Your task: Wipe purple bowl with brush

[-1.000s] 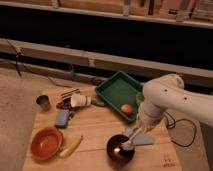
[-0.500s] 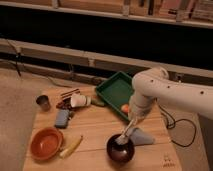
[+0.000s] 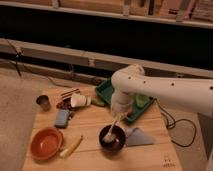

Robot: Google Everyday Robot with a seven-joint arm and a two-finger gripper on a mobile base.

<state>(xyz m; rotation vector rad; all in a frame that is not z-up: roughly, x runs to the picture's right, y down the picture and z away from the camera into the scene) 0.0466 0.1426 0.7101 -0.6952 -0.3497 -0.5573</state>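
The purple bowl (image 3: 119,145) stands on the wooden table (image 3: 90,125), front and right of centre. My gripper (image 3: 120,113) hangs just above the bowl's far rim, under the big white arm (image 3: 150,90). It is shut on the pale handle of the brush (image 3: 114,125). The brush slants down and to the left. Its white head rests inside the bowl on the left side.
An orange bowl (image 3: 45,143) and a yellow stick (image 3: 71,146) lie at the front left. A grey wedge (image 3: 138,136) lies right of the purple bowl. A green tray (image 3: 104,90) sits behind the arm. A metal cup (image 3: 43,102), a white cup (image 3: 79,100) and a blue-grey block (image 3: 62,118) stand at the left.
The arm has swung to the left over the tray. The brush has stayed with its head in the purple bowl, its handle tilting as the gripper moved.
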